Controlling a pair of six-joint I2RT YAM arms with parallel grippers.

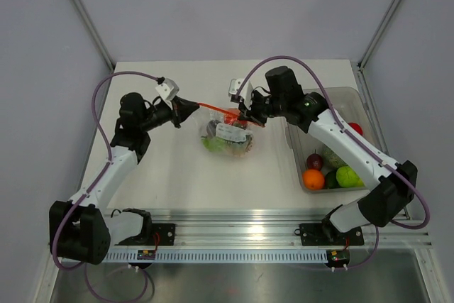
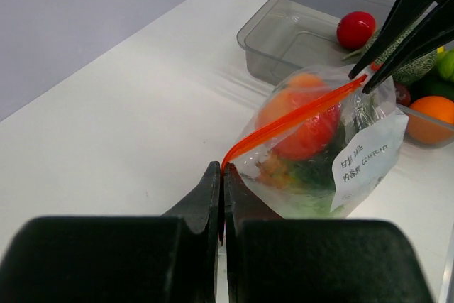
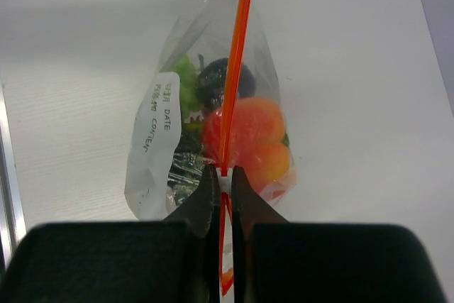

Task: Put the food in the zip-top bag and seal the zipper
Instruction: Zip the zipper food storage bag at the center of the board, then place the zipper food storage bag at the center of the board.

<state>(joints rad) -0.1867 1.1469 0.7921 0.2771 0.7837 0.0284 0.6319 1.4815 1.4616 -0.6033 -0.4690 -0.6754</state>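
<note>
Tension on the zipper (image 1: 218,108) comes from both sides. The left gripper (image 2: 222,175) is clamped shut on one end of the strip and the right gripper (image 3: 220,175) is clamped shut partway along it, with a tail sticking out past the fingers. In the top view the strip runs across the centre of the frame from left to right, dipping slightly toward the right, so its long axis lies straight along the line between the two grippers.

The bag (image 2: 333,175) hangs under the strip between them, and its bottom seems to hang clear of the table (image 1: 163,175). Food (image 3: 245,129) shows through the plastic: a red-orange piece, something green and something dark. More pieces lie in the bin (image 2: 284,40) at the right of the top view, well apart from the bag.

Sealing likely calls for one gripper to slide along the strip toward the other, and only the left one holds an end. From the right wrist the strip reads as a single line, but I cannot tell whether it is pressed shut along its whole length.
</note>
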